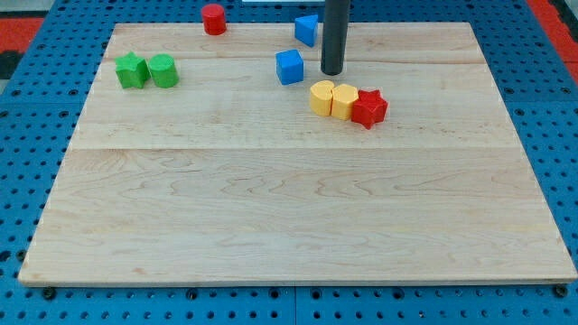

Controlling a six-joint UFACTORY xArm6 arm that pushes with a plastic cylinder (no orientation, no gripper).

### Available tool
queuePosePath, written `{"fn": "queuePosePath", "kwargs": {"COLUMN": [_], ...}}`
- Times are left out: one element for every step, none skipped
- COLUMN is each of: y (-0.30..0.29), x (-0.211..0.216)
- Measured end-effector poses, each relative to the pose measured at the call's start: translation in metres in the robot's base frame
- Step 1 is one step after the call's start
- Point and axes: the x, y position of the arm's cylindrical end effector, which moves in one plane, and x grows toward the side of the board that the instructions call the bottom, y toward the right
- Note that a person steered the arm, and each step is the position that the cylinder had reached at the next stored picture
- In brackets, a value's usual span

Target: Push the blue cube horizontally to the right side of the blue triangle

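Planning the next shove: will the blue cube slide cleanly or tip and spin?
The blue cube sits flat on the smooth board, so it probably slides rather than tips. Off-centre contact from my tip to its right would likely spin it.

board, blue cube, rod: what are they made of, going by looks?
Board: light wood, likely maple; visible grain and plank seams, smooth satin finish.
Blue cube: probably plastic, though painted wood is possible; uniform saturated colour, matte faces.
Rod: dark, smooth, faint sheen, metal or plastic, cannot tell. My tip sits to the view's right of the cube, apart from it.

Blue cube [290,67] just below-left of blue triangle [307,29].
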Motion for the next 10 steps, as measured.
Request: {"fn": "queuePosePath", "kwargs": {"y": [-0.05, -0.082, -0.131, -0.081, -0.034, -0.018, -0.057, -0.013, 0.034, 0.047], "x": [0.006, 0.04, 0.023, 0.005, -0.022, -0.037, -0.039, -0.063, -0.069, -0.069]}}
